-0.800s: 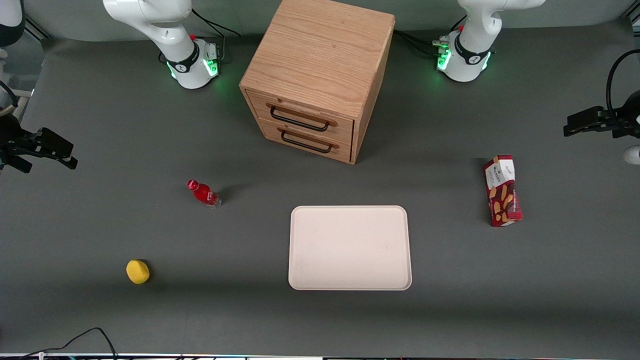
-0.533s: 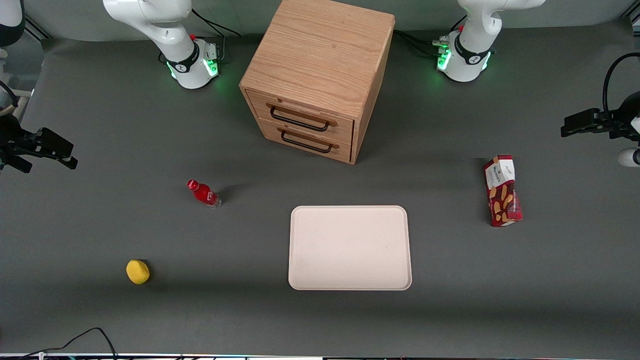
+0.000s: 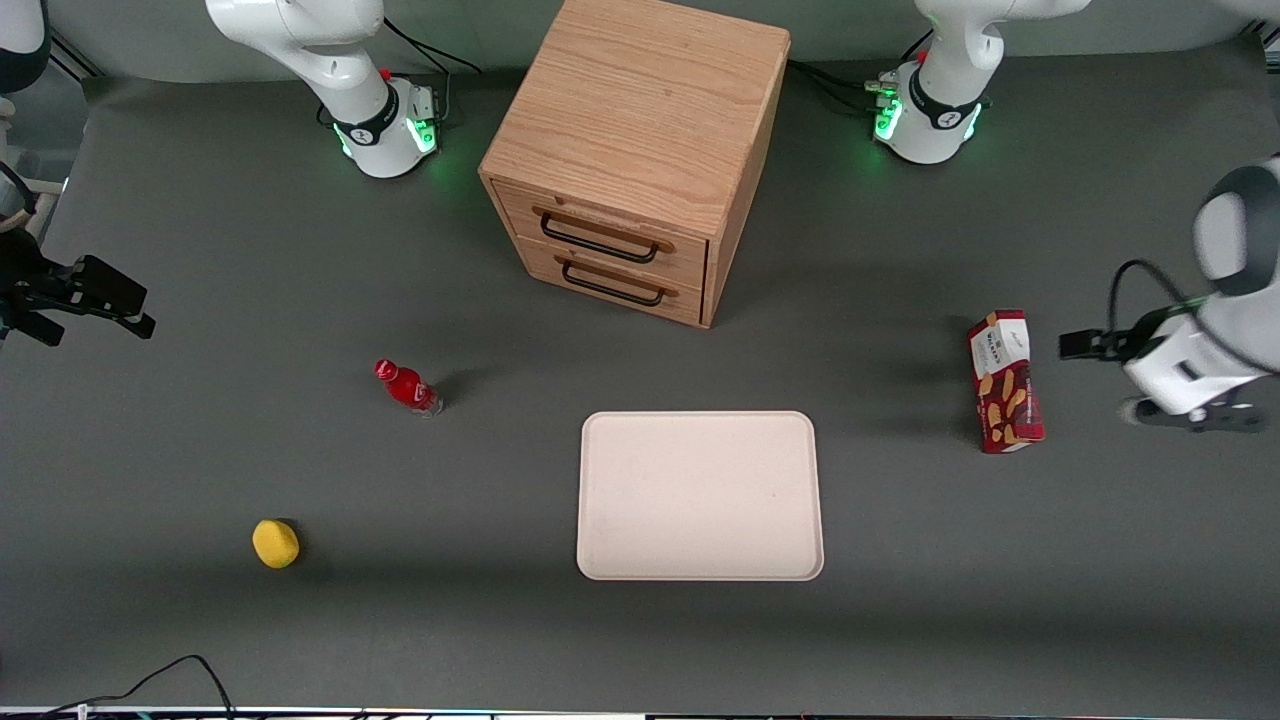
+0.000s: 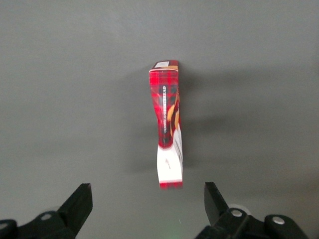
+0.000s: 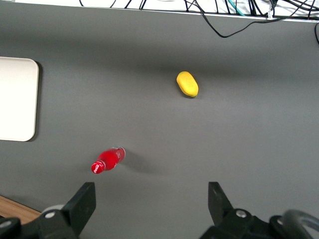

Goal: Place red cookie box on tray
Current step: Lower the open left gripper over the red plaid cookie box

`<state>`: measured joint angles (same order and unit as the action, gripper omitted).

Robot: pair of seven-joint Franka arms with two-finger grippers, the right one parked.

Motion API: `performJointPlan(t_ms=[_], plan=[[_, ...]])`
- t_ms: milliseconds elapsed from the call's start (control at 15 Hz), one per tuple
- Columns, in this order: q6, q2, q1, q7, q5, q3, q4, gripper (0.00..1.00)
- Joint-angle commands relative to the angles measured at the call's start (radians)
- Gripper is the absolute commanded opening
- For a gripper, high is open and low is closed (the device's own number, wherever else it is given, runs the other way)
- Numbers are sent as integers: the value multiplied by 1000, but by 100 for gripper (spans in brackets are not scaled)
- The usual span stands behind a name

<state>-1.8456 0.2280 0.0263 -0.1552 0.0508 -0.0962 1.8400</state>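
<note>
The red cookie box [image 3: 1005, 382] lies on the grey table toward the working arm's end, white end panel pointing away from the front camera. The cream tray [image 3: 700, 495] lies flat and bare near the table's middle, well apart from the box; one end of the tray [image 5: 17, 99] shows in the right wrist view. My left gripper [image 3: 1190, 412] hovers beside the box, farther toward the working arm's end, not touching it. In the left wrist view the gripper [image 4: 147, 200] is open and empty, and the box [image 4: 168, 124] lies ahead of the black fingertips [image 4: 79, 201].
A wooden two-drawer cabinet [image 3: 630, 160] stands farther from the front camera than the tray. A small red bottle [image 3: 407, 386] and a yellow rounded object [image 3: 275, 543] lie toward the parked arm's end; the bottle [image 5: 107, 160] and yellow object [image 5: 187, 83] also show in the right wrist view.
My left arm has swung in from the table's edge toward the cookie box and nearer the front camera. The box and tray have not moved.
</note>
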Motion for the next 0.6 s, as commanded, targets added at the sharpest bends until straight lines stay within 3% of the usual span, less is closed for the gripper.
performJointPlan(t_ms=[0,133,200,267,333,533], plan=[[-258,-55,4,-29,14,-11,246,100],[-433,-44,4,-29,12,-11,361,100],[-525,-35,4,-26,1,-11,413,88],[-585,-21,4,-24,-20,-11,439,41],[-616,-10,4,-24,-47,-11,446,2],[-638,5,4,-27,-60,-11,444,0]])
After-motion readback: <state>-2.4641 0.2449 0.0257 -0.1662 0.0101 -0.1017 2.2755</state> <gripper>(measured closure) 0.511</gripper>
